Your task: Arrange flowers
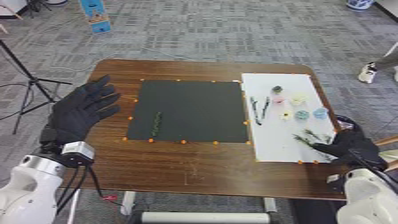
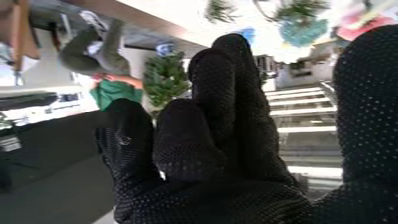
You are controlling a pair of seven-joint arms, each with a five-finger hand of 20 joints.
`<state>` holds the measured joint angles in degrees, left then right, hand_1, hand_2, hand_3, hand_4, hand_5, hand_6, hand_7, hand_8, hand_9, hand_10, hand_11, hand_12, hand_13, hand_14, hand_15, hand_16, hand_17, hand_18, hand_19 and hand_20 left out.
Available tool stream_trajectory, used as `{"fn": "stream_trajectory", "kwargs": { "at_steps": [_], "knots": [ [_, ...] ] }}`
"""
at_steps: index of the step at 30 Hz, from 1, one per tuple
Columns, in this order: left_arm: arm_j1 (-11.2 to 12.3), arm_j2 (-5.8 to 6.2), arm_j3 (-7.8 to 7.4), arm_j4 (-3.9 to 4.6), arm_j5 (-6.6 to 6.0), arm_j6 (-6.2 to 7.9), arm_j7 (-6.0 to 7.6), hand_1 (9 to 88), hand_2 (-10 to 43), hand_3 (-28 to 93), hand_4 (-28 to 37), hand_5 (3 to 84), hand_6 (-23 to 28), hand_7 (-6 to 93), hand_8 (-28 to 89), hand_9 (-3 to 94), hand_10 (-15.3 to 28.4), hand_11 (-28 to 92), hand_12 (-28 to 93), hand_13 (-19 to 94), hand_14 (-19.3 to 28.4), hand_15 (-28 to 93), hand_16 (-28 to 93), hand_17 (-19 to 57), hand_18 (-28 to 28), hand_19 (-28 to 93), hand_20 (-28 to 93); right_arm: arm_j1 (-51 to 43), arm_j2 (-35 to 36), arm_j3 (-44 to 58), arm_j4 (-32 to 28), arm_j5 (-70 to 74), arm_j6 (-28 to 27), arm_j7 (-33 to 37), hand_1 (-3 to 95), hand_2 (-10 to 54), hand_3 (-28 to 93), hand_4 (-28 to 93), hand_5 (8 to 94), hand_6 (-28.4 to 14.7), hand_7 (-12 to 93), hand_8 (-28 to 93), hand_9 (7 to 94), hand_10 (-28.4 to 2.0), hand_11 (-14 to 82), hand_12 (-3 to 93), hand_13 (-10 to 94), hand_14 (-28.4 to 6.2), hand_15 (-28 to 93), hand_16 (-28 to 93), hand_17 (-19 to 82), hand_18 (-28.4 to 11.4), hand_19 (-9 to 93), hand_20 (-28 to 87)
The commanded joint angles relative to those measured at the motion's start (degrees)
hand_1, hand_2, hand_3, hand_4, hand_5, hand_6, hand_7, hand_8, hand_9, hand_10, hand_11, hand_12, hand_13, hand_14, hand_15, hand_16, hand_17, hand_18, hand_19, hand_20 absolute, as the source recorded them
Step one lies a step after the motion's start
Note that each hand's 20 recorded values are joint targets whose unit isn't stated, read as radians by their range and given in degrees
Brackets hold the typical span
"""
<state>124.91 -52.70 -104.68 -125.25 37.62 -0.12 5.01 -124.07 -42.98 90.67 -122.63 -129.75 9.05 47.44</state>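
Observation:
In the head view my left hand (image 1: 84, 107) is held open over the table's left edge, fingers spread. My right hand (image 1: 349, 145) is at the white sheet's lower right corner, close to green sprigs (image 1: 311, 138). In the right wrist view the right hand (image 2: 222, 165) has extended fingers, the thumb apart, and nothing held between them. Several small flower heads, among them a pink one (image 1: 278, 99), a yellow one (image 1: 286, 115) and a blue-green one (image 1: 302, 115), lie on the white sheet. Thin green stems (image 1: 258, 111) lie left of them. One green sprig (image 1: 157, 124) rests on the black mat.
The black mat (image 1: 191, 107) and white sheet (image 1: 271, 145) lie side by side on the brown table (image 1: 213, 172), with small orange markers along their edges. A black tripod (image 1: 33, 77) stands left of the table.

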Motion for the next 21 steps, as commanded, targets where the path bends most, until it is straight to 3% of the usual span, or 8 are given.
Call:
{"fn": "stream_trajectory", "kwargs": {
  "at_steps": [1, 15, 18, 21],
  "knots": [
    [1.2, -0.67, -0.75, -0.52, -0.16, 0.21, -0.32, 23.7, -4.9, 70, -28.3, 30.4, 2.7, 20.6, -10, 29.1, 12.6, 25, 18, 24, 14.6, 29, 1, -9.2, 22.5, 45, 9, -1.7, -1.3, 0.6, 0.0, -0.6, -2.9, 2.2, 32.1, -9.5, 64, -28, 57.2, -3.0, 44, -13, 60.5, -13.3, 55.8, 40.8, 73, -6.5, 86, 39, 44, -21.7, 93, 67],
    [0.8, -1.06, -0.68, -0.57, -0.03, 0.49, -0.41, 23.7, -4.9, 71, -28.3, 30.4, 2.7, 20.5, -10, 29.1, 12.7, 25, 18, 24, 14.7, 29, 1, -9.2, 22.6, 45, 9, 3.7, -0.3, -6.0, 3.6, -0.8, -4.6, 0.9, 33.2, -9.5, 75, -28, 59.9, -2.1, 46, -13, 63.5, -12.2, 56.8, 40.4, 73, -6.2, 86, 38, 44, -21.4, 93, 66],
    [0.3, -0.96, -0.48, -0.30, -0.09, 0.44, -0.51, 23.7, -4.9, 71, -28.3, 30.4, 2.8, 20.5, -10, 29.1, 12.7, 25, 18, 24, 14.7, 29, 1, -9.2, 22.5, 45, 9, 5.1, 0.3, -8.0, 5.8, -1.3, -3.0, 0.8, 36.5, -9.5, 74, -28, 60.5, -1.3, 45, 4, 65.6, -11.4, 57.1, 40.4, 73, -6.1, 86, 37, 44, -21.2, 93, 66],
    [0.3, -0.96, -0.58, -0.37, -0.15, 0.50, -0.42, 23.7, -4.9, 71, -28.3, 30.4, 2.7, 20.5, -10, 29.1, 12.7, 25, 18, 24, 14.7, 29, 1, -9.2, 22.6, 45, 9, 6.4, 0.8, -9.7, 7.3, -1.6, -1.2, 0.5, 44.4, -9.5, 72, -28, 63.0, -0.1, 48, 12, 69.1, -9.7, 52.9, 48.8, 74, -5.4, 86, 37, 46, -20.9, 93, 66]
  ]
}}
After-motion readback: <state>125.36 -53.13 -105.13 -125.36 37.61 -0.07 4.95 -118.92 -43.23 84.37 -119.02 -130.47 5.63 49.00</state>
